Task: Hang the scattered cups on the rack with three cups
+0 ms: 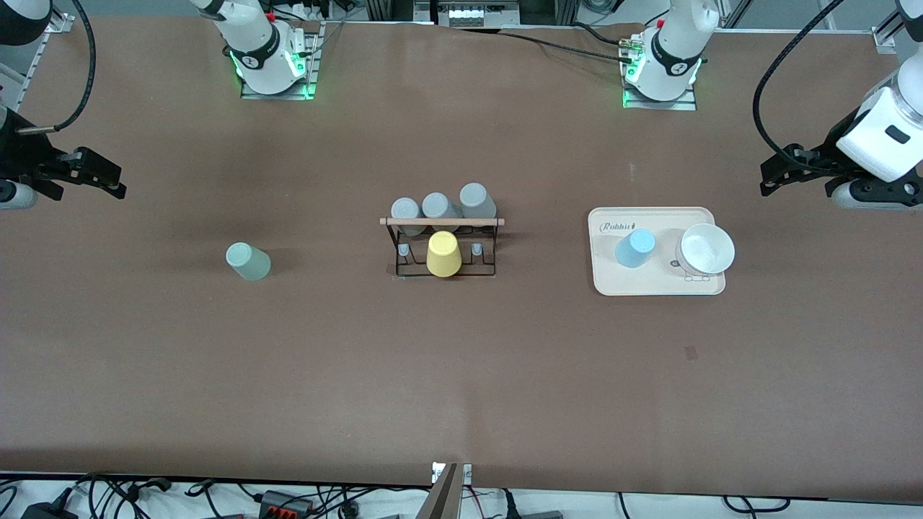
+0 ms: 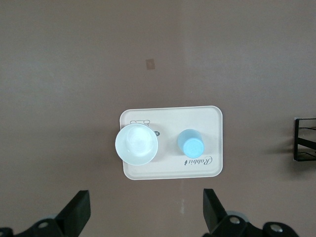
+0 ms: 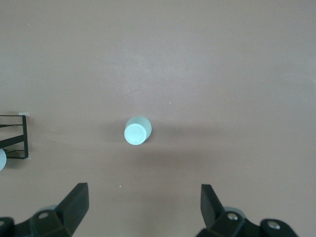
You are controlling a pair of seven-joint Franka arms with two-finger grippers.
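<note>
A pale sage green cup [image 1: 248, 261] stands upside down on the table toward the right arm's end; it also shows in the right wrist view [image 3: 137, 131]. A light blue cup [image 1: 635, 248] stands upside down on a cream tray [image 1: 649, 282]; it also shows in the left wrist view [image 2: 191, 144]. The black wire rack [image 1: 461, 222] with a wooden rod stands mid-table. My right gripper [image 1: 107, 176] is open and empty, high over the table's right-arm end, fingers [image 3: 74, 202] wide apart. My left gripper [image 1: 775, 173] is open and empty, high over the left-arm end, fingers [image 2: 79, 210] wide apart.
Three grey tumblers [image 1: 436, 207] hang along the rack's row nearer the robot bases, and a yellow tumbler [image 1: 443, 254] hangs on its row nearer the front camera. A white bowl [image 1: 705, 249] sits on the tray beside the blue cup. Rack corners show in both wrist views [image 2: 303, 140] [image 3: 15, 136].
</note>
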